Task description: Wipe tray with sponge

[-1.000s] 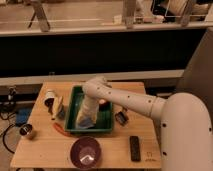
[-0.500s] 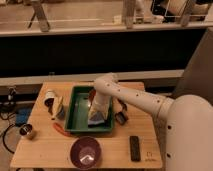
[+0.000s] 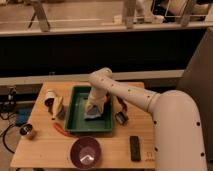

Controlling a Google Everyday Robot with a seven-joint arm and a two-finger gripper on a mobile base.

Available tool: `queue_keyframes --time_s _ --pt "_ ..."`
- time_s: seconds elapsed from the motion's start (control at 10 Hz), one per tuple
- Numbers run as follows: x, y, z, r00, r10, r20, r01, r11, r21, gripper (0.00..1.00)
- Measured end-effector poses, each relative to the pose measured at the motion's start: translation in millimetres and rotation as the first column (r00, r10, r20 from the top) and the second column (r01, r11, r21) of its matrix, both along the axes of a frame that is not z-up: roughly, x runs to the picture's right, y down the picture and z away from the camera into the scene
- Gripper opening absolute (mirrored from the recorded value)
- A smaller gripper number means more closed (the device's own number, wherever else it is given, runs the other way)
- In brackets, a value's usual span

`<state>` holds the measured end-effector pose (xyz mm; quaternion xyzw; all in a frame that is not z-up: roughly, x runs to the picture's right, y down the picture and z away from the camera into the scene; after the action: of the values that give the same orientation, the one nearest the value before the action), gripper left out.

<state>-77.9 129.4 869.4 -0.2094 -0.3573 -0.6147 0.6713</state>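
The green tray [image 3: 75,120] sits on the wooden table left of centre. My white arm reaches down from the right into it. The gripper [image 3: 94,108] is inside the tray, over its right half, pointing down at the floor of the tray. A light-blue sponge [image 3: 93,114] shows under the gripper's tip, pressed against the tray floor. The gripper's own body hides how the sponge is held.
A round dark purple bowl [image 3: 85,152] stands in front of the tray. A cup and a yellowish item [image 3: 54,102] lie left of it, an orange-red object [image 3: 62,129] at its front left. A small tin [image 3: 27,131], a dark can [image 3: 121,118] and a black device [image 3: 134,148] are on the table.
The gripper has shifted within the tray, from the middle toward the right side and slightly back, dragging the sponge along the floor.
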Motion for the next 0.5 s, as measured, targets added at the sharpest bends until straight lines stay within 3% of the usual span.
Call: queue_keyframes --time_s 0.2,0.5 --pt "-28.7 1.8 -3.3 0.998 -0.015 0.053 0.015 0.9999 -0.004 0.01" --pt "-63.7 22.8 -21.7 0.985 -0.072 0.157 0.078 0.9965 -0.031 0.01"
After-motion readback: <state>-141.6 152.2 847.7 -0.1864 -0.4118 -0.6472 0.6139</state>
